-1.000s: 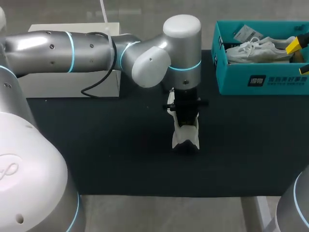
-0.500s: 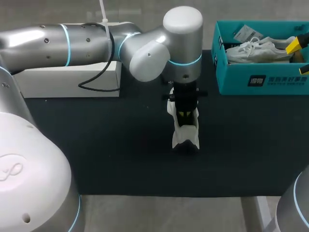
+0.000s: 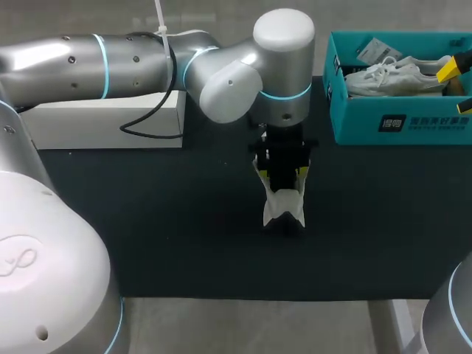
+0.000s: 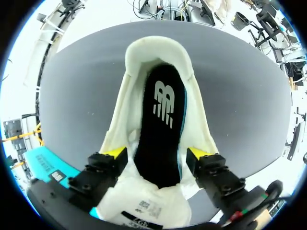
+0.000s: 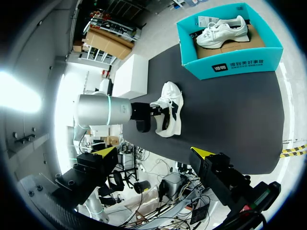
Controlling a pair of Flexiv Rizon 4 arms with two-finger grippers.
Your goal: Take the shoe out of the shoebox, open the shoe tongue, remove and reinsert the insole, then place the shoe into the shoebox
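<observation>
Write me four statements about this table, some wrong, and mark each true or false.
1. A white shoe lies in the teal box. True.
2. The left claw is open over the other shoe on the black mat. True.
3. The insole lies on the mat beside that shoe. False: it sits inside the shoe.
4. The right claw grips a shoe. False: it is open and empty.

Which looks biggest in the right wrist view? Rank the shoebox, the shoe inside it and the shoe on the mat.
Largest: shoebox.
Then shoe inside it and shoe on the mat: they look alike, so unranked.
</observation>
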